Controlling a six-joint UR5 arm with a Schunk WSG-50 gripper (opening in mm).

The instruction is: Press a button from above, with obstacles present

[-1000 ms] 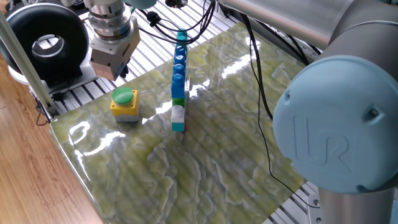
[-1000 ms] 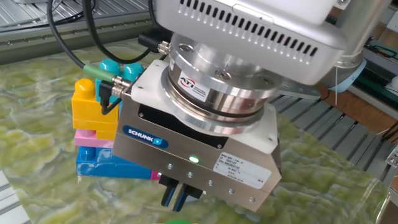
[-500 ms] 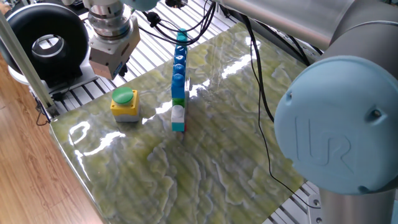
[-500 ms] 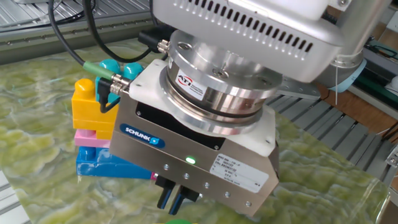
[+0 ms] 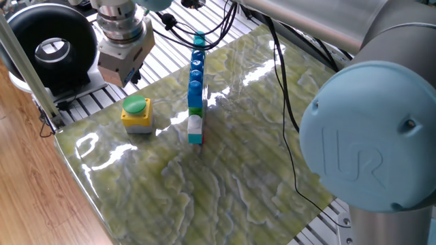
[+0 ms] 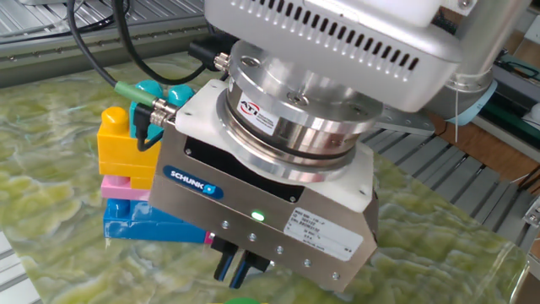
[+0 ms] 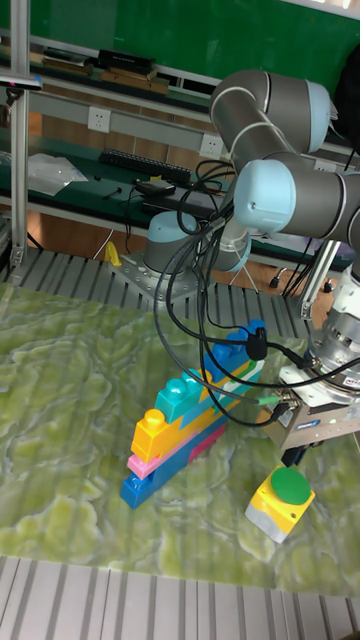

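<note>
green marbled matting (image 5: pixel 225 170) covers the table. the button (image 5: pixel 135 113) sits near its 10 o'clock corner, with the obstacles (image 5: pixel 196 85) running as a brick row toward its 3 o'clock. over the last second the gripper (image 5: pixel 127 81) has barely drifted, hanging just off the button's 12 o'clock and well above it. the jaws are nearly closed; they hold nothing. the press looks yet to come.

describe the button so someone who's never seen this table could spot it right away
On the green marbled mat, look beside the long brick row, just below the end effector. The button is a small yellow box with a round green cap, standing apart from the bricks.
</note>
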